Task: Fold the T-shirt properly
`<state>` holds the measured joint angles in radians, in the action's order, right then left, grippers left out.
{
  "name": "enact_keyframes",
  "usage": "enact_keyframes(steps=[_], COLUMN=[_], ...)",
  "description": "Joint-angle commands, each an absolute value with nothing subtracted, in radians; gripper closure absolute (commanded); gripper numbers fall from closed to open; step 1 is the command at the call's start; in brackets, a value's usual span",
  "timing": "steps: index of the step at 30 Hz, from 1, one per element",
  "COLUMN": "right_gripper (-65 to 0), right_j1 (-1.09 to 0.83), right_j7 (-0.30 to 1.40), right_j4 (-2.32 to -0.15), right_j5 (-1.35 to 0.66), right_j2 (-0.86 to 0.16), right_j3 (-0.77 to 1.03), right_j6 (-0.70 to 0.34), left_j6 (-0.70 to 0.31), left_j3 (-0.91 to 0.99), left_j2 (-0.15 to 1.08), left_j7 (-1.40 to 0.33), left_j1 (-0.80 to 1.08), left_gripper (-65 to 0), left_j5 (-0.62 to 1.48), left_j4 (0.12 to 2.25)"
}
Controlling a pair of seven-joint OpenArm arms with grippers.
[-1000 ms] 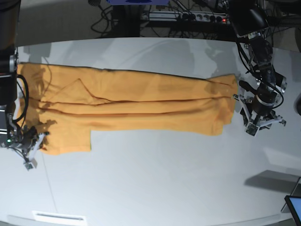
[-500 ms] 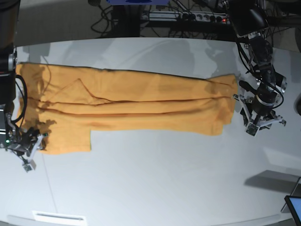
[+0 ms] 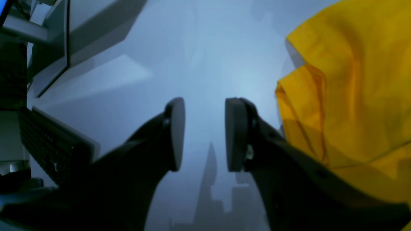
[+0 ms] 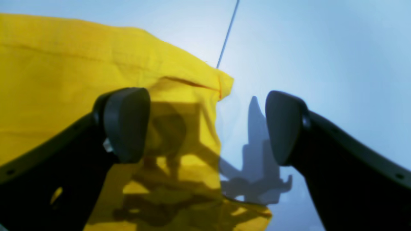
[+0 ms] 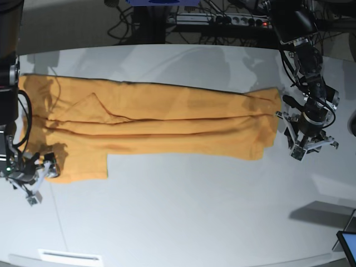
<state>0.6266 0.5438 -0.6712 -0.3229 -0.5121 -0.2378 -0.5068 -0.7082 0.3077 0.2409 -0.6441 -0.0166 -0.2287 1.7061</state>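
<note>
The orange-yellow T-shirt (image 5: 156,125) lies folded into a long band across the white table (image 5: 194,211), with a sleeve flap at the front left. My right gripper (image 5: 40,182) is open at the shirt's front left corner. In the right wrist view (image 4: 205,125) one finger (image 4: 125,123) is over the cloth (image 4: 80,70) and the other is over bare table. My left gripper (image 5: 312,148) is open and empty just off the shirt's right end. The left wrist view (image 3: 205,133) shows the cloth edge (image 3: 353,80) beside it, not between the pads.
Cables and a power strip (image 5: 222,19) run behind the table's far edge. A screen corner (image 5: 347,245) sits at the front right, a keyboard (image 3: 54,147) shows in the left wrist view, and a white label (image 5: 69,257) is at the front edge.
My right gripper has shifted slightly left and toward the front edge, beside the shirt's corner. The shirt and the left arm have not moved.
</note>
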Motion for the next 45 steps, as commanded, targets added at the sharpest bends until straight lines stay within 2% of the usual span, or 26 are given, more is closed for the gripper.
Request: enact_keyframes(steps=[1, 14, 19, 24, 35, 39, 45], right_gripper=[-54.1, -54.1, -54.1, -54.1, -54.1, -54.4, -54.6], right_j1=[0.673, 0.707, 0.723, 0.742, 0.742, 0.742, 0.742], right_j7=[0.522, 0.521, 0.529, 0.564, 0.558, 0.553, 0.542], right_j4=[-0.687, -0.578, -0.555, -0.526, -0.524, -0.524, -0.524], right_j5=[-0.332, -0.340, -0.341, -0.338, -0.334, -0.334, -0.332], right_j2=[-0.530, -0.521, -0.519, -0.503, -0.490, -0.496, -0.512], right_j3=[-0.228, -0.225, -0.133, -0.096, -0.094, -0.101, -0.101], right_j6=[-0.507, -0.518, -0.639, -0.688, -0.684, -0.598, -0.595], left_j6=[-0.698, -0.698, -0.698, -0.698, -0.698, -0.698, -0.698], left_j3=[0.312, 0.312, 0.312, 0.312, 0.314, 0.314, 0.314], left_j2=[0.255, 0.257, 0.257, 0.257, 0.266, 0.268, 0.268], left_j7=[-0.630, -0.630, -0.630, -0.630, -0.630, -0.630, -0.630], left_j1=[-0.031, -0.030, -0.030, -0.008, 0.007, 0.007, 0.007], left_gripper=[-21.7, -21.7, -21.7, -21.7, -21.7, -21.7, -21.7], left_j5=[-0.225, -0.225, -0.225, -0.225, -0.225, -0.225, -0.225], left_j4=[1.721, 1.721, 1.721, 1.721, 1.727, 1.728, 1.728])
